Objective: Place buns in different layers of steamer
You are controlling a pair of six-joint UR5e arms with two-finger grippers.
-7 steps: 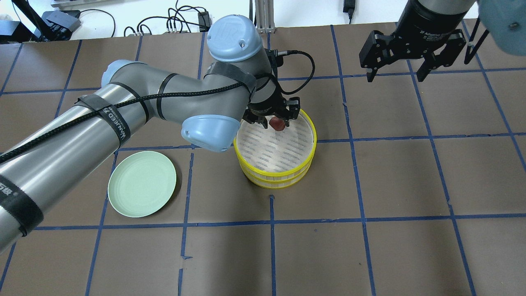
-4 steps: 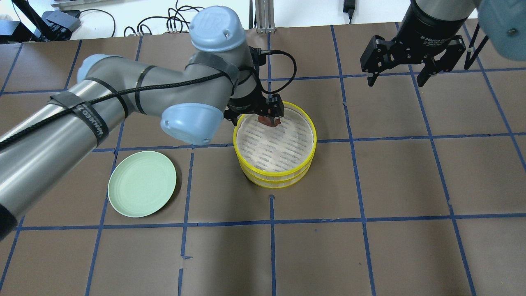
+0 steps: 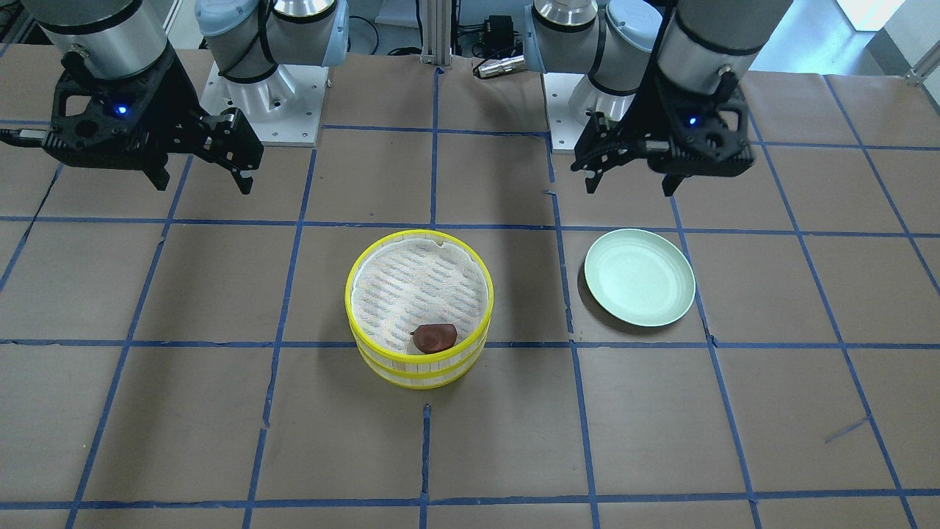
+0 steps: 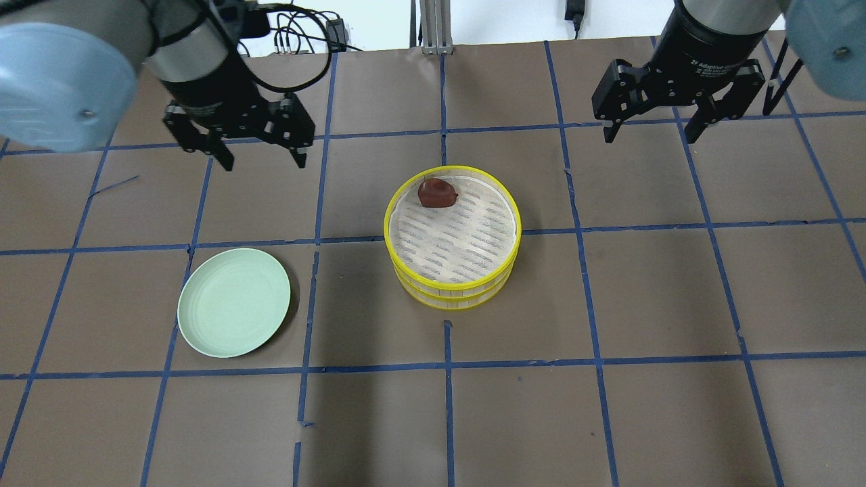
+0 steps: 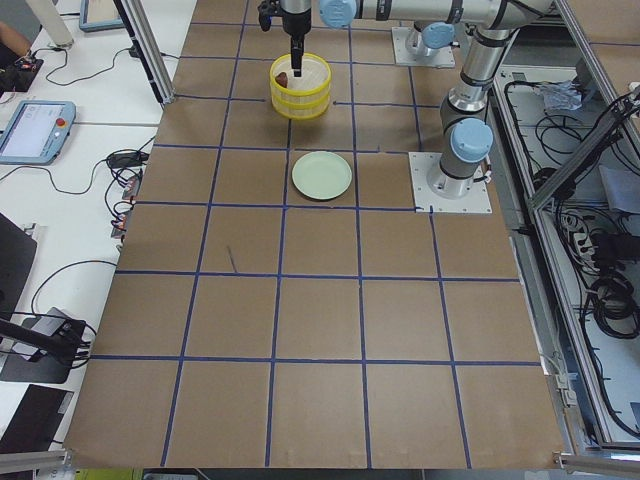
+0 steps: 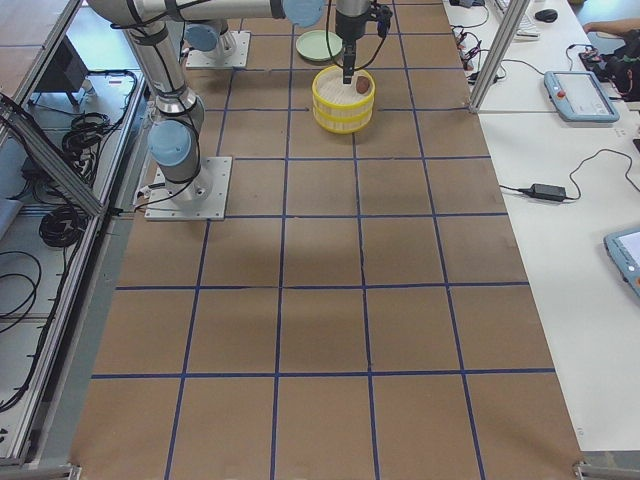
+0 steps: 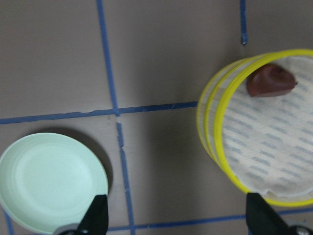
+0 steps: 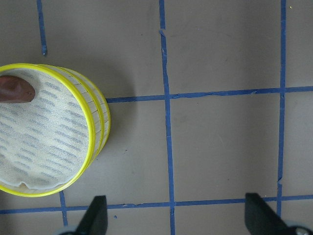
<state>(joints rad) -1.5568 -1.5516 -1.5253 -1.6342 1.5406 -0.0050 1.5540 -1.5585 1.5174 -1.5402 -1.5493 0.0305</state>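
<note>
Black and spread wide with nothing between its fingers, the left claw hangs high. A second ago it was down inside the steamer with the brown bun pinched in its grip, and it has since let go and pulled up and away to the left. The plate lies down below this claw. Lower and off to the claw's right, between the two claws, the top layer sits stacked on the lower layer. The brown bun now lies loose in the top layer, close against the rim on the side away from the robot, with nothing touching it from above. That placement looks done. The white bun shows in no view; if it is in the lower layer, the upper one hides it, and the task would then seem finished. Further right and well apart from the steamer, the right claw hangs high as before, equally wide and holding nothing. White print on its wrist begins "2F Adaptive", and the rest is too small to read. Neither the steamer nor the plate carries any readable writing.
</note>
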